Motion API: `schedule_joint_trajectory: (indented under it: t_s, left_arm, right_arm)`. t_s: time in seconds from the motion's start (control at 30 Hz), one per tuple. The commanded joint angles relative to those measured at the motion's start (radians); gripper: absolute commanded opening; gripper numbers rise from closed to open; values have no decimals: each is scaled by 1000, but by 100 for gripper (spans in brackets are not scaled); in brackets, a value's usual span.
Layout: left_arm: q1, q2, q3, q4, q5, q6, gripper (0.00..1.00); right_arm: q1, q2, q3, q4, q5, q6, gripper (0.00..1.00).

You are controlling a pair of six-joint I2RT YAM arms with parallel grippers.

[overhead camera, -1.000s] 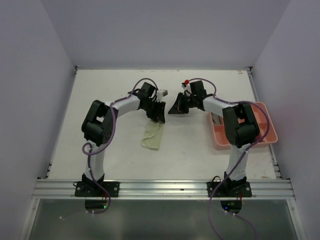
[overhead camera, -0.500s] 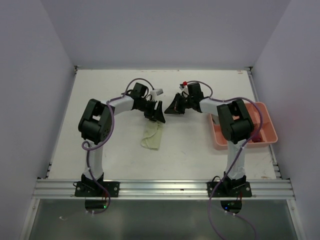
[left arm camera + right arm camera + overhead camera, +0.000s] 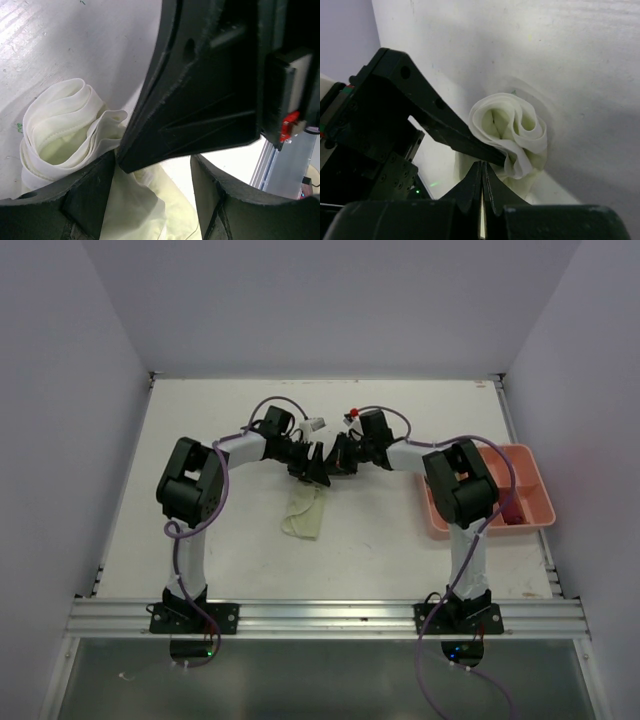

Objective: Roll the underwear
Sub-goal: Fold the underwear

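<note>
Two arms meet over the middle of the table (image 3: 200,440) in the top view, where the left gripper (image 3: 317,462) and the right gripper (image 3: 337,456) nearly touch above the far end of the pale yellow-green underwear (image 3: 305,512); the pink tray (image 3: 536,490) lies well apart at the right. From the left wrist, the left fingers (image 3: 90,195) stand spread and grasp nothing, with the rolled end of the underwear just beside them. From the right wrist, the right fingers (image 3: 472,187) are pressed together with nothing between them, their tip just beside the roll.
</note>
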Motion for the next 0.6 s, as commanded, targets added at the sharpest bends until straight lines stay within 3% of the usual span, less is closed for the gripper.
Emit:
schedule_joint_trajectory:
  t_s: [0.0,0.43,0.57]
  left_arm:
    - [15,25,-22,1,-30,29,67]
    - [15,-3,-50,-11,-3,61,67]
    - [15,-93,-47,-31,4,104,66]
  right_arm:
    - [-1,31,42,-15,39,-42,3]
    - [-7,102,65,-21,140,-69,4]
    - [-7,113,66,-35,154,-69,4]
